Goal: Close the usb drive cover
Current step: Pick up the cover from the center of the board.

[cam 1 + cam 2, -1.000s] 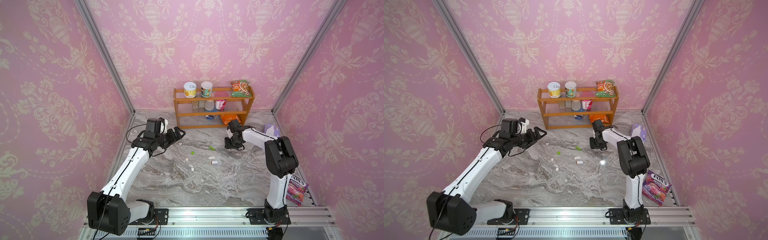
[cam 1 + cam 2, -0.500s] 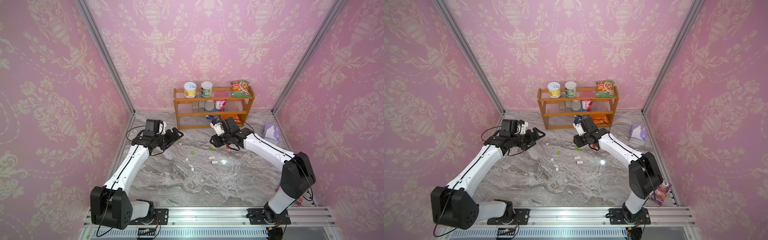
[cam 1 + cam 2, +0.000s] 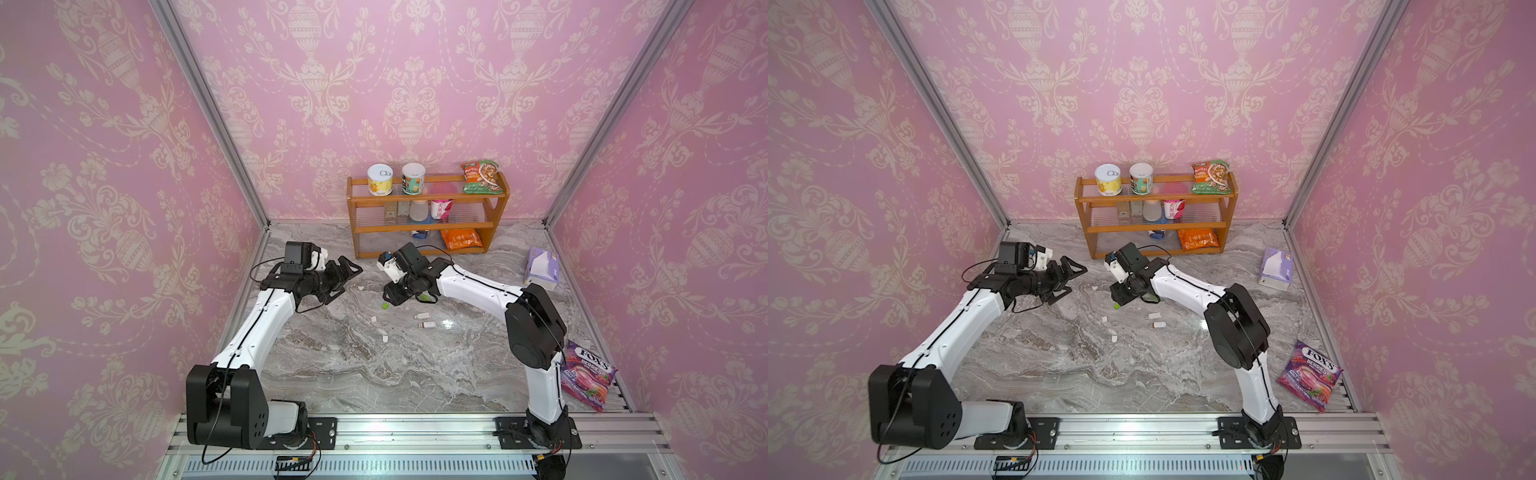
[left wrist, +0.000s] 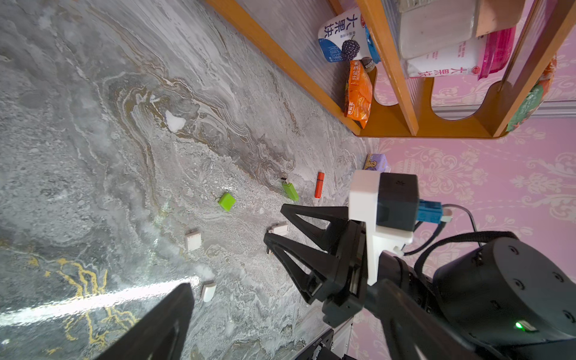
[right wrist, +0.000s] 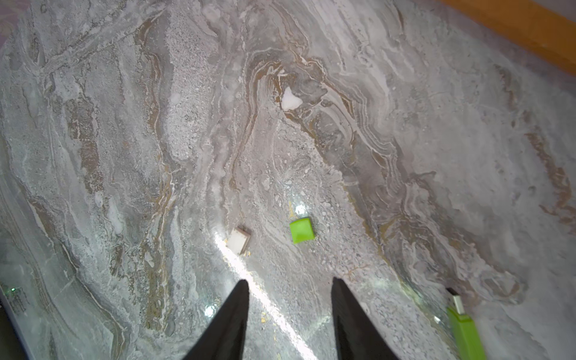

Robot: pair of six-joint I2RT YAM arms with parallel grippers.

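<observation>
At the far left, the left arm reaches in over the marble tabletop [image 3: 374, 374]. Its left gripper [image 3: 351, 282] hangs above the surface with the fingers spread wide and nothing between them.

Right of it, small parts lie scattered on the marble. A white cap [image 3: 373, 319] and a second white cap [image 3: 385, 338] sit apart from each other near the middle.

The green cap [image 5: 301, 230] lies flat on the table, separate from its drive. It sits just ahead of the right gripper [image 3: 390, 299], which tilts down toward it from above. In the right wrist view the gripper's two dark fingers [image 5: 240, 311] stand partly apart, a narrow gap between them, and grip nothing. The cap sits in line with that gap but does not touch either tip.

The green USB drive [image 5: 466, 330] lies on the marble to the cap's right, near it but not touching, its metal plug bare and pointing toward the shelf. In both top views the right arm's wrist partly hides the drive.

In the left wrist view an orange USB drive [image 4: 319, 185] lies just beside the green one. In front of them rest a white USB drive [image 3: 422, 316] and a white drive with a reddish end [image 3: 429, 324].

A wooden shelf [image 3: 500, 199] of cans and snack bags stands at the back. A purple tissue pack [image 3: 540, 270] and a Fox's candy bag [image 3: 586, 374] lie at the far right.
</observation>
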